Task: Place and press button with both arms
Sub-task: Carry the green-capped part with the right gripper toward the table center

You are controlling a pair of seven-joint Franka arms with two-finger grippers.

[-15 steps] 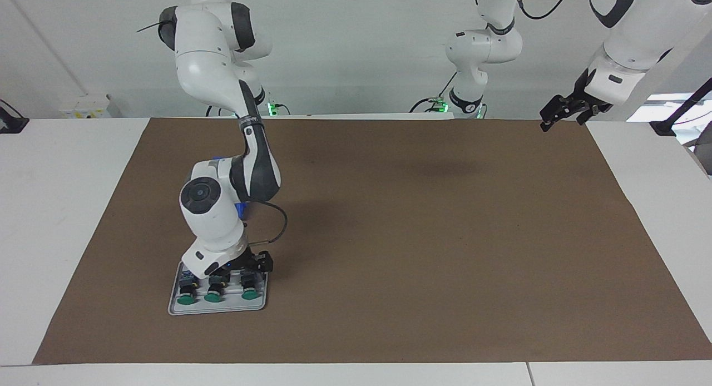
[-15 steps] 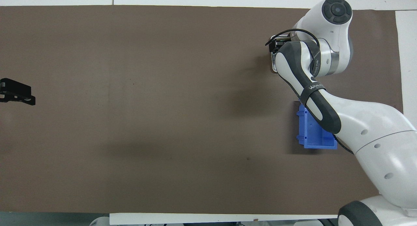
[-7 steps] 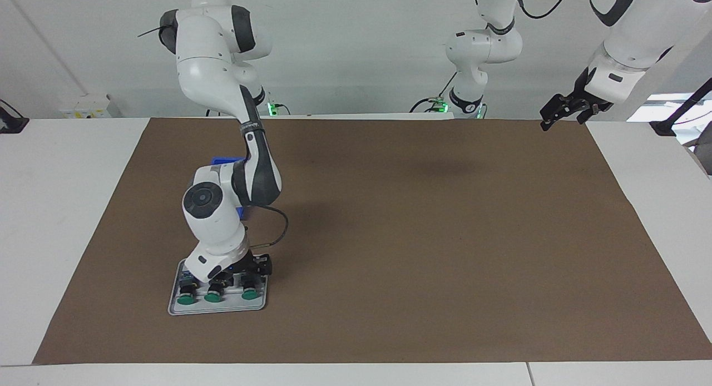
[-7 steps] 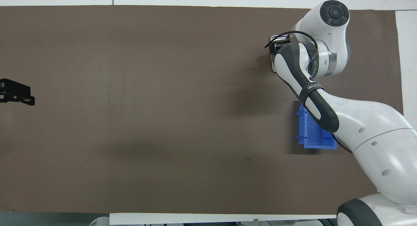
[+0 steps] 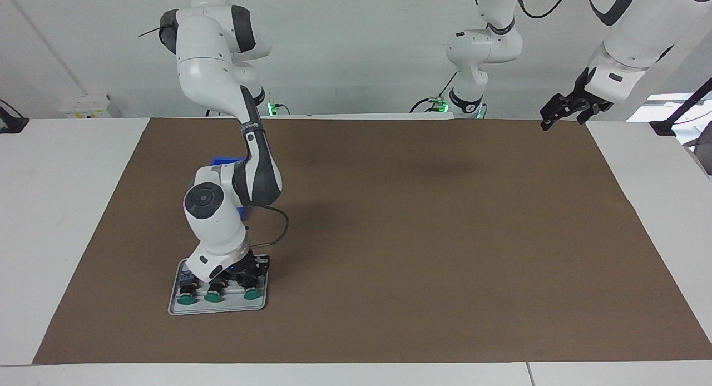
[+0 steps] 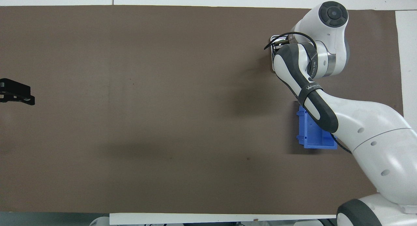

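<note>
So the counter (image 5: 356, 369) had a big brown mat (image 5: 417, 236) over it. The right arm (image 5: 222, 208) reached down onto a grey tray (image 5: 173, 307) at its own end, holding three green buttons in a row. Its right claw (image 5: 245, 275) sat low over the button (image 5: 251, 293) nearest mid-table; can't tell if it had gripped. A blue bin (image 6: 314, 138) sat nearer the robots. The left claw (image 5: 562, 112) waited open, raised over the mat's side edge, about midway along.

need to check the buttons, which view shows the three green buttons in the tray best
The facing view. There the three green buttons sit in a row in the grey tray, caps plainly visible, just below the right gripper. In the overhead view the right arm covers them; only a corner of the tray shows at the arm's edge.
</note>
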